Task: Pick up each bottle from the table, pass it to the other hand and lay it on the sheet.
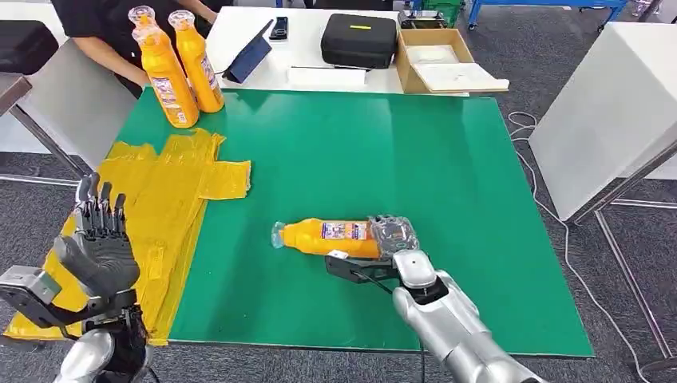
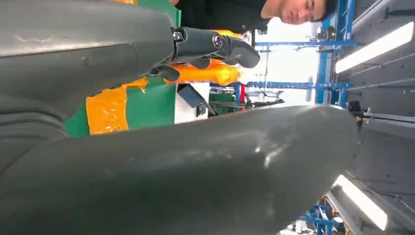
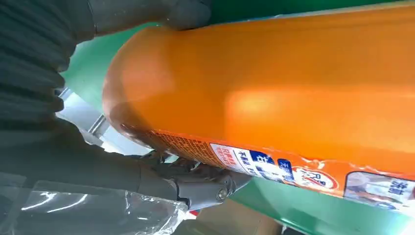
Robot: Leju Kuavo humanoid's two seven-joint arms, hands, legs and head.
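Right robot hand (image 1: 393,236): wrapped in clear film, fingers closed around the base end of an orange bottle (image 1: 329,238) lying on its side on the green tabletop (image 1: 383,159), cap end toward the yellow sheet (image 1: 164,191). Bottle body: orange plastic, translucent cap, printed label with blue, white and red panels running along its length; in the right wrist view the label (image 3: 274,164) sits just beside the dark fingers (image 3: 195,181).

Left robot hand (image 1: 100,239): raised over the near left corner of the tabletop, above the sheet, fingers extended and apart, holding nothing.

Yellow sheet: crumpled plastic, spread along the left edge of the tabletop, well apart from the held bottle.

Three upright orange bottles (image 1: 180,68): standing touching each other at the far left corner of the tabletop, beside a person's arm (image 1: 112,52).

White table behind: black zipped case (image 1: 358,40), closed; open cardboard box (image 1: 435,60) containing white sheets and a flat white pad; dark tablet (image 1: 249,54) tilted; phone (image 1: 279,29).
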